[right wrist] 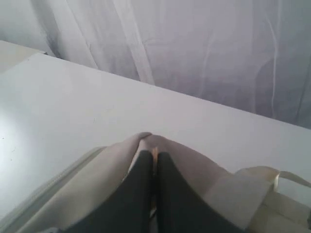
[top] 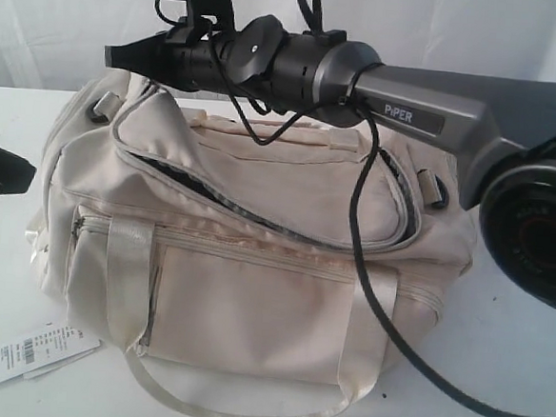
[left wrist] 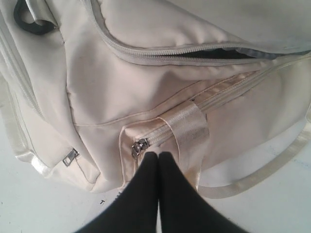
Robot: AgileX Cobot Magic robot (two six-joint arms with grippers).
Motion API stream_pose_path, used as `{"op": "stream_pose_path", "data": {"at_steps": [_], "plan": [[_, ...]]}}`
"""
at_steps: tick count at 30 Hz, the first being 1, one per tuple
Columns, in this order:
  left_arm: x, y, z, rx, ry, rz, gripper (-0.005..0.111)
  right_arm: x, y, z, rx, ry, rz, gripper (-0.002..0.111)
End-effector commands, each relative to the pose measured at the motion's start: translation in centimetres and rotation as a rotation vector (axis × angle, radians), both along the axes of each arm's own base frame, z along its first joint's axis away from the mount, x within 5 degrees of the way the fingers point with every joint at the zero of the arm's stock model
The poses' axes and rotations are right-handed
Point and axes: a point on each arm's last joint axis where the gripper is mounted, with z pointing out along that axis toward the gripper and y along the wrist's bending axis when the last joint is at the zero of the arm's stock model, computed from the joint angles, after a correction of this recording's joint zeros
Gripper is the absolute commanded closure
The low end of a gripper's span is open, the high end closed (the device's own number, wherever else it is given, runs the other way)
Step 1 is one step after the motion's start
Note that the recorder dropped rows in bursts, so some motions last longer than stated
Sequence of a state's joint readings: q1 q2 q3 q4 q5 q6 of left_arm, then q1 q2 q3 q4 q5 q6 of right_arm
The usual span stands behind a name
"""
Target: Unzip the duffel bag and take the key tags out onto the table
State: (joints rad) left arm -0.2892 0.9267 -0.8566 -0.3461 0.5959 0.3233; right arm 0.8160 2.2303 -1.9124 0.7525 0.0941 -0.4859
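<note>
The cream duffel bag [top: 255, 264] lies on the white table [top: 521, 350]. Its main zipper gapes along the top front, showing dark lining [left wrist: 228, 53]. The key tags are hidden. My right arm reaches across the bag from the right. Its gripper [top: 114, 56] hangs over the bag's far left top end, and in the right wrist view this gripper [right wrist: 154, 153] is shut on a thin tan sliver of the bag, with fabric bulging around it. My left gripper [left wrist: 158, 154] is shut and empty, its tips in the air to the left of the bag.
A white paper barcode tag [top: 44, 350] lies on the table by the bag's front left corner. A satin handle loop [top: 245, 411] trails in front of the bag. The right arm's black cable [top: 369, 272] hangs across the bag. Pale curtains [right wrist: 204, 48] back the table.
</note>
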Motion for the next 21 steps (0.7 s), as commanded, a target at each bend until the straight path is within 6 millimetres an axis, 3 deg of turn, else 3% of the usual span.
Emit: {"op": "stream_pose_path", "data": {"at_steps": [1, 6, 11, 17, 21], "plan": [[-0.2, -0.1, 0.3, -0.029, 0.001, 0.003, 0.107, 2.0, -0.4, -0.3, 0.018, -0.034, -0.044, 0.108], [-0.2, -0.1, 0.4, -0.032, 0.002, 0.003, 0.107, 4.0, -0.7, -1.7, 0.020, -0.034, -0.075, 0.108], [-0.2, -0.2, 0.4, -0.041, 0.005, 0.003, 0.107, 4.5, -0.1, -2.4, 0.022, -0.038, -0.068, 0.108], [-0.2, -0.2, 0.4, -0.043, 0.006, 0.003, 0.107, 5.4, 0.6, -5.3, -0.067, -0.117, -0.054, 0.108], [-0.2, -0.2, 0.4, -0.048, 0.007, 0.003, 0.107, 5.4, 0.8, -5.9, -0.091, -0.138, -0.047, 0.091]]}}
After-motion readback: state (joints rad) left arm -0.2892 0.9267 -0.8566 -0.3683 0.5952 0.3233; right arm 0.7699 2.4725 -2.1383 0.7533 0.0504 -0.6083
